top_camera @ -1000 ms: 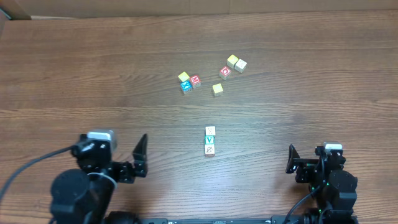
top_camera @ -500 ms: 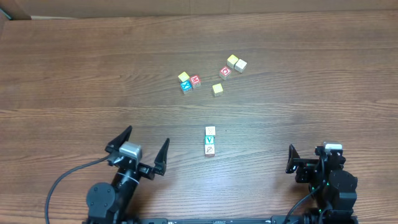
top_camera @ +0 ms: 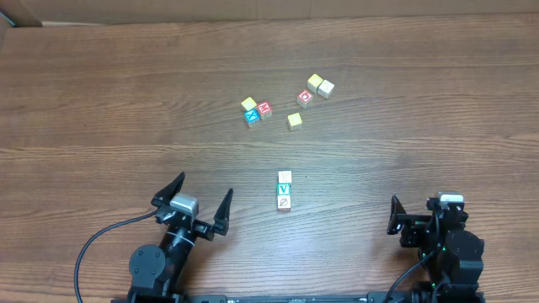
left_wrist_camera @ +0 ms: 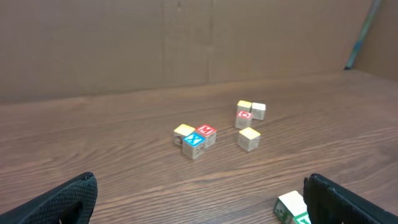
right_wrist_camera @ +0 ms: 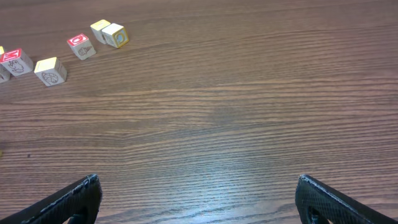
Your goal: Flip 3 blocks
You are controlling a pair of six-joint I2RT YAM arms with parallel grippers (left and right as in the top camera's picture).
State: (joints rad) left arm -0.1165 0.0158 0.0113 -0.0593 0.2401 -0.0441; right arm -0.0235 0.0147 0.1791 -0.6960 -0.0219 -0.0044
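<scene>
Three blocks point(top_camera: 285, 190) (touching) stand in a row.

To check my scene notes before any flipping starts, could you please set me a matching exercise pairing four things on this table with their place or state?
Things:
1. row of three blocks
2. blue-topped cube
3. lone yellow-topped cube
4. left gripper

Descriptions:
A. jaws open, holding nothing
B. clustered with a red-topped cube and a second yellow-topped cube
C. stands by itself, touching no other cube
D. lined up end to end, a green V on the middle one

Pairs: 1-D; 2-B; 3-C; 4-A
</scene>
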